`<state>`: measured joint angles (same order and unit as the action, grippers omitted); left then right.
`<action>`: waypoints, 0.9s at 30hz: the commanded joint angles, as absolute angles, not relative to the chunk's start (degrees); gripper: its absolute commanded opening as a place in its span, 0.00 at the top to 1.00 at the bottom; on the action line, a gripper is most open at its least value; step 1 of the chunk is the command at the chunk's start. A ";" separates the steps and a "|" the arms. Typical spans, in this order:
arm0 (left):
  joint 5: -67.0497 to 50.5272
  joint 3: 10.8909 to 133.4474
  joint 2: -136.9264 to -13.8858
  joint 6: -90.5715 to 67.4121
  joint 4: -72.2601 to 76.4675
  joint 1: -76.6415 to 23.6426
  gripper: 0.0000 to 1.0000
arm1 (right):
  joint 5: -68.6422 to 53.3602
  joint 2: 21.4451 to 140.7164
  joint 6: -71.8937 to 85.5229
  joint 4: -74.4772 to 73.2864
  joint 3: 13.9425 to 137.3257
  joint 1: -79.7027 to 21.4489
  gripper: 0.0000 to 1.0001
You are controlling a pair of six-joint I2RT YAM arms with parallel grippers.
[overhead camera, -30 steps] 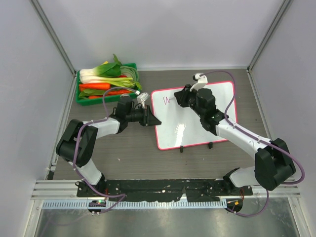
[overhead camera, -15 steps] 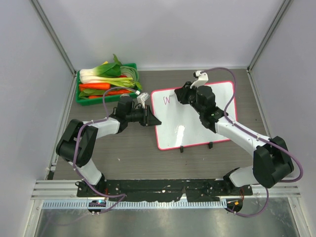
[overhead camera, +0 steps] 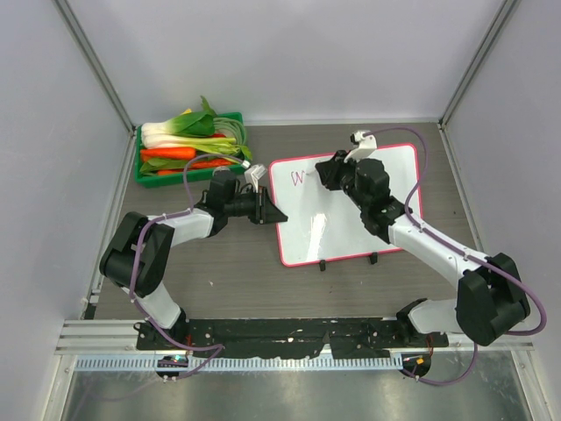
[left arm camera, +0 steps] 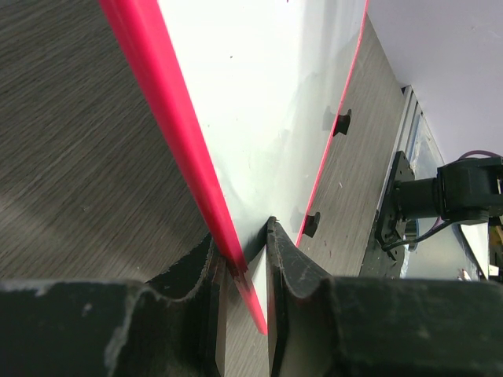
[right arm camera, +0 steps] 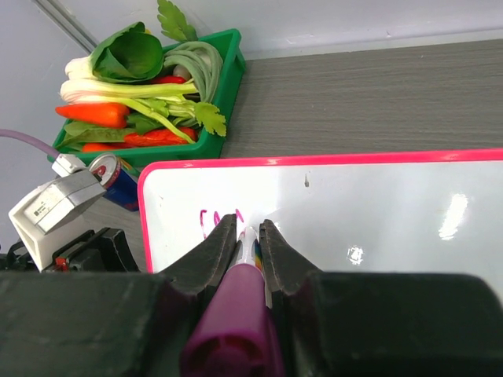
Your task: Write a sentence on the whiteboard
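So, left fingers (left arm camera: 200,275) are clamping the whiteboard (overhead camera: 316,230) edge while right fingers (right arm camera: 214,253) are squeezing the marker (right arm camera: 236,314), writing the sentence (right arm camera: 218,222); light, even pressure seems key.

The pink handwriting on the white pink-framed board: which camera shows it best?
The right wrist view: the pink handwriting sits large beside the purple marker. The top external view shows it as a tiny scribble at the far left corner of the white board. The left wrist view shows only blank board and frame.
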<state>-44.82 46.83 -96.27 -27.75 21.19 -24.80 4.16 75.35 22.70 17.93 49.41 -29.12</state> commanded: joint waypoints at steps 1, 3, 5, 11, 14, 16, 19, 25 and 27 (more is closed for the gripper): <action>-41.48 46.41 -98.17 -20.39 16.61 -26.54 1.00 | 4.57 73.65 22.76 19.51 48.78 -29.00 0.99; -41.48 46.41 -98.17 -20.30 16.61 -26.54 1.00 | 4.92 74.09 22.59 19.60 48.69 -29.00 0.99; -41.40 46.41 -98.26 -20.30 16.61 -26.63 1.00 | 5.18 74.53 22.41 19.60 48.69 -29.09 0.99; -41.48 46.41 -98.26 -20.30 16.61 -26.63 1.00 | 6.07 75.32 22.33 19.42 48.78 -28.92 0.99; -41.48 46.41 -98.26 -20.30 16.61 -26.63 1.00 | 4.75 75.76 22.41 19.60 48.96 -29.00 0.99; -41.48 46.49 -98.26 -20.30 16.61 -26.63 1.00 | 3.70 75.85 22.32 19.69 48.96 -29.00 0.99; -41.48 46.49 -98.26 -20.30 16.61 -26.54 1.00 | 1.76 76.11 22.41 19.69 48.95 -29.00 0.98; -41.57 46.49 -98.35 -20.30 16.61 -26.63 1.00 | 0.88 76.29 22.24 19.25 48.43 -29.00 0.99; -41.48 46.49 -98.35 -20.30 16.61 -26.63 1.00 | 0.88 76.03 22.06 18.72 47.99 -29.00 0.98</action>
<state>-44.80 46.83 -96.27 -27.57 21.15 -24.84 1.32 75.90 22.70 18.13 48.51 -29.12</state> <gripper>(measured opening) 0.226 0.215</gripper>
